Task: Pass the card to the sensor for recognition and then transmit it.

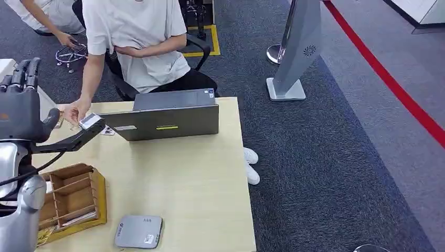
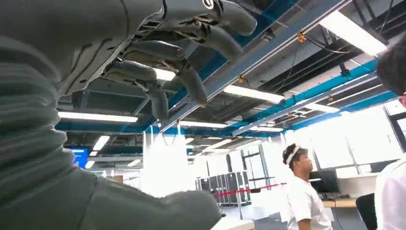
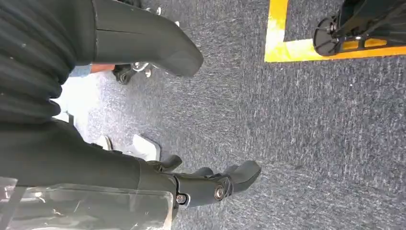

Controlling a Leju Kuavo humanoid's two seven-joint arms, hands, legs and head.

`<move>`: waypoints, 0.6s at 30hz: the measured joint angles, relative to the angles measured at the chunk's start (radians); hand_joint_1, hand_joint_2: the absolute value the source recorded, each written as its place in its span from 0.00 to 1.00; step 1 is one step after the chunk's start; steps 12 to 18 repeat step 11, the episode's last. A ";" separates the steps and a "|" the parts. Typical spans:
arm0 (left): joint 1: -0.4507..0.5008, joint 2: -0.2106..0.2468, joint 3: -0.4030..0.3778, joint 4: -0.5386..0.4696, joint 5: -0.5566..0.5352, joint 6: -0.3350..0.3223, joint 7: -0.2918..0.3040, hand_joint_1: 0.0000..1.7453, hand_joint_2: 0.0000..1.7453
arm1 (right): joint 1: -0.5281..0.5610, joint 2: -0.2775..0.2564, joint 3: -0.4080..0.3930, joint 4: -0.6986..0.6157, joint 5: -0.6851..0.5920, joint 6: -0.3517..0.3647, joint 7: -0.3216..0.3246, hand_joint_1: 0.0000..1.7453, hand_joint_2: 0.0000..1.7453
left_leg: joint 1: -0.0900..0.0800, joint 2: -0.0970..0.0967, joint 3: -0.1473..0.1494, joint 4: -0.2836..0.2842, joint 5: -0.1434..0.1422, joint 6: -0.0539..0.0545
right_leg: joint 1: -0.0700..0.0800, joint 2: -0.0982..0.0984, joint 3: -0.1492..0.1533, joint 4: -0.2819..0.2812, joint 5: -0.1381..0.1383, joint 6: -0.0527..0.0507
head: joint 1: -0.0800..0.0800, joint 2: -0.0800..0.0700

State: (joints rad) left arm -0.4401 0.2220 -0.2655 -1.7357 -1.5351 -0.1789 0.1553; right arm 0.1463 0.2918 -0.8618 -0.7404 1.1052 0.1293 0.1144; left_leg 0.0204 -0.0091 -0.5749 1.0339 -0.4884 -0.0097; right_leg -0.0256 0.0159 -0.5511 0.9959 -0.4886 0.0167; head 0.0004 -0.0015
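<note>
I see a light wooden table (image 1: 194,173) standing on dark grey carpet (image 1: 325,173). Along its far edge stands an open grey laptop (image 1: 167,118) with a yellow label on the back of its lid. Near the left corner closest to me sits a wooden tray (image 1: 73,202) with dividers, and just to its right lies a flat grey device (image 1: 138,231) at the near edge. A small card (image 1: 108,131) lies on the tabletop just left of the laptop.

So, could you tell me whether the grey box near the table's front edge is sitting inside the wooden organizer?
No, the grey box lies flat on the table, beside the wooden organizer.
</note>
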 joint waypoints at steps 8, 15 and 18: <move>0.042 0.026 0.046 -0.022 0.000 0.002 -0.036 0.00 1.00 | 0.002 0.000 -0.022 0.000 0.021 0.011 0.016 0.00 0.00 | 0.000 0.000 0.000 0.000 0.001 0.000 | 0.000 0.000 0.000 0.001 0.000 0.000 | 0.000 0.000; 0.063 0.027 0.071 -0.034 0.000 0.002 -0.043 0.00 1.00 | 0.003 0.000 -0.027 0.000 0.026 0.011 0.016 0.00 0.00 | 0.000 -0.001 0.000 0.000 0.001 0.000 | 0.000 -0.002 0.001 0.001 0.000 0.000 | 0.000 0.000; 0.063 0.027 0.071 -0.034 0.000 0.002 -0.043 0.00 1.00 | 0.003 0.000 -0.027 0.000 0.026 0.011 0.016 0.00 0.00 | 0.000 -0.001 0.000 0.000 0.001 0.000 | 0.000 -0.002 0.001 0.001 0.000 0.000 | 0.000 0.000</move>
